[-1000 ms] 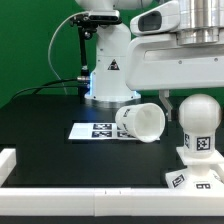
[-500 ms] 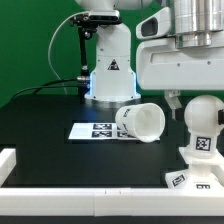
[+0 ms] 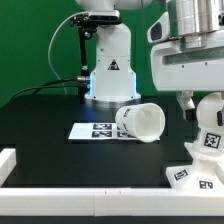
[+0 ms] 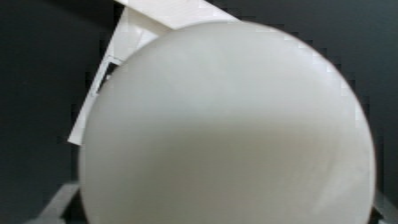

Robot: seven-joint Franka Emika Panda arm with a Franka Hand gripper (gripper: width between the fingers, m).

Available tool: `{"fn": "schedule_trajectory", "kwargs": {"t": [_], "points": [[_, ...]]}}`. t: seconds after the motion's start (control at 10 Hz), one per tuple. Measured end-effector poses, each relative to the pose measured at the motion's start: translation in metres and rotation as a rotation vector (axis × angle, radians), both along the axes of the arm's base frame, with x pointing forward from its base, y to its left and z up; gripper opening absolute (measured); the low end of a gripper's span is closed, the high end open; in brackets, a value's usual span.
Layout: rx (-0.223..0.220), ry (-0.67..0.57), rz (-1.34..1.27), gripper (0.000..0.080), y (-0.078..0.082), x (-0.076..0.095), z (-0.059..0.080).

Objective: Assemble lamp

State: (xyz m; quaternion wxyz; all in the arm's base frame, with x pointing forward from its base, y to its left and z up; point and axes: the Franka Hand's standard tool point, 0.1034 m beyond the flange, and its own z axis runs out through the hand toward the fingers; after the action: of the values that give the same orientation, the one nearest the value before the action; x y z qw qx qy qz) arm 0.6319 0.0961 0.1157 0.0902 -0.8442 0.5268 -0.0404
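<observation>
1. The round white plastic bulb with a square tag (image 3: 212,125) stands tilted at the exterior view's right edge, above the blocky white plastic base (image 3: 192,176) in the lower right corner.
2. The white truncated-cone plastic shade (image 3: 141,122) lies on its side mid-frame on the black tabletop (image 3: 45,125), at the marker board's (image 3: 90,130) right end.
3. The jaws hang beside the bulb; I cannot tell whether they are open or gripping it.
</observation>
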Motion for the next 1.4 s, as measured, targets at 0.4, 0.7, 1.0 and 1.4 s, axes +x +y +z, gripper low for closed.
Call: {"fn": "schedule_trajectory", "kwargs": {"t": [0.4,0.7,1.0,1.4], "points": [[-0.015,-0.009,0.098,0.0691,-0.01,0.002,0.013],[-0.014,-0.022,0.155,0.0698,-0.018,0.003,0.041],[-0.015,-0.016,0.157,0.0698,-0.018,0.002,0.036],[-0.016,-0.023,0.198,0.0698,-0.025,-0.007,0.046]]}}
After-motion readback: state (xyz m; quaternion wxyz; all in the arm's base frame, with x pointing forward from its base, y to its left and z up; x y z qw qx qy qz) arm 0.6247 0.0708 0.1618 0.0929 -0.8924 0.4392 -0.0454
